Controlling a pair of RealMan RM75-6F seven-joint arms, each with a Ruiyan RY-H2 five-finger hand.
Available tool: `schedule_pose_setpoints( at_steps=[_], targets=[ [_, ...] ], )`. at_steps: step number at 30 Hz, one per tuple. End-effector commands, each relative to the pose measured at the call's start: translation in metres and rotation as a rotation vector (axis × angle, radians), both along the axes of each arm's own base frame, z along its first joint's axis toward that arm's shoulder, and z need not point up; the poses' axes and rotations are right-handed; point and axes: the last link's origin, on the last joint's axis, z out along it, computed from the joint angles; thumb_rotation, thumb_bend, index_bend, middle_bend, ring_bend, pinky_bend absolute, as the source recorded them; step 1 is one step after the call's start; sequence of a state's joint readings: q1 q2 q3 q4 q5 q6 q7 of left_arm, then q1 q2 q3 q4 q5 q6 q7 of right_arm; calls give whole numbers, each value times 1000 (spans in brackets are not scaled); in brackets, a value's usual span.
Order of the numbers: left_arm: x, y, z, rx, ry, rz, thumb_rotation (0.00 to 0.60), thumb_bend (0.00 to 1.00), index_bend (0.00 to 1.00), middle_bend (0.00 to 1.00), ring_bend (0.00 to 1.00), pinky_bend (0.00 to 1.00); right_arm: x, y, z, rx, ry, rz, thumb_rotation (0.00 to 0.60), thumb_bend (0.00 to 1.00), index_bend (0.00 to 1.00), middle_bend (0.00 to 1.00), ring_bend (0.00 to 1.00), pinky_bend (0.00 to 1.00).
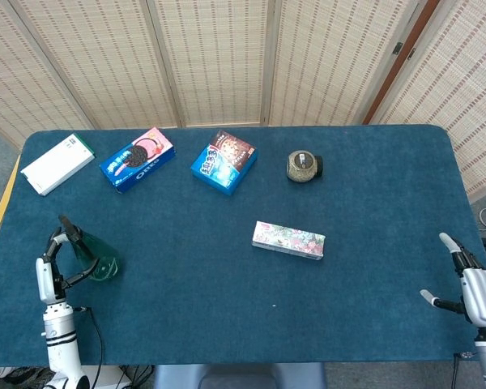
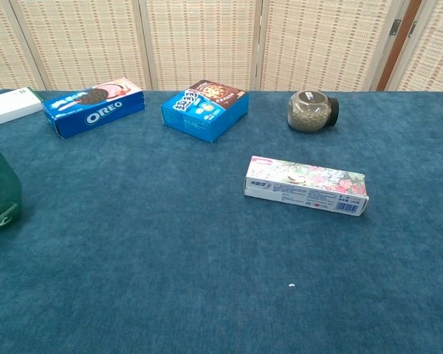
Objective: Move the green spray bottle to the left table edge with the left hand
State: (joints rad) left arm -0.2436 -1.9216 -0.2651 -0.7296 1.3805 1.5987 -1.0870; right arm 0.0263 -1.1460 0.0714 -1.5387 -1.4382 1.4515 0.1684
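Translucent green spray bottle [image 1: 93, 254], rounded body, stands upright on felt-like blue tabletop [image 1: 227, 275], nozzle up-left; left hand [image 1: 55, 261] grips it. Right hand [image 1: 470, 284] spread, empty.

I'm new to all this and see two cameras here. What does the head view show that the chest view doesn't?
Only the head view shows the robot's hands: the left hand holding the green spray bottle near the table's left edge, and the right hand, holding nothing, at the right edge. It also shows the whole white box. Both views let you read the word Oreo on the Oreo box. Both show the blue snack box, jar, flowered box and blue table; the chest view catches just part of the bottle.
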Motion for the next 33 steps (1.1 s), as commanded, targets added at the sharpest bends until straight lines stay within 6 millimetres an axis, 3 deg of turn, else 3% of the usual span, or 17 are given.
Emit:
schedule_pose_setpoints(
  at_steps=[1, 17, 33],
  targets=[
    [0, -1, 0, 3, -4, 2, 600, 0, 547, 505, 255, 105, 0, 0, 0, 0, -1, 0, 600, 0, 118, 156, 209, 412],
    [-6, -9, -4, -3, -11, 20, 600, 0, 515, 479, 247, 105, 0, 0, -1, 3, -2, 1, 600, 0, 118, 156, 209, 412],
    [-9, -16, -6, -33, -5, 17, 600, 0, 416, 343, 167, 87, 0, 0, -2, 4, -4, 1, 600, 0, 118, 156, 209, 412]
  ],
)
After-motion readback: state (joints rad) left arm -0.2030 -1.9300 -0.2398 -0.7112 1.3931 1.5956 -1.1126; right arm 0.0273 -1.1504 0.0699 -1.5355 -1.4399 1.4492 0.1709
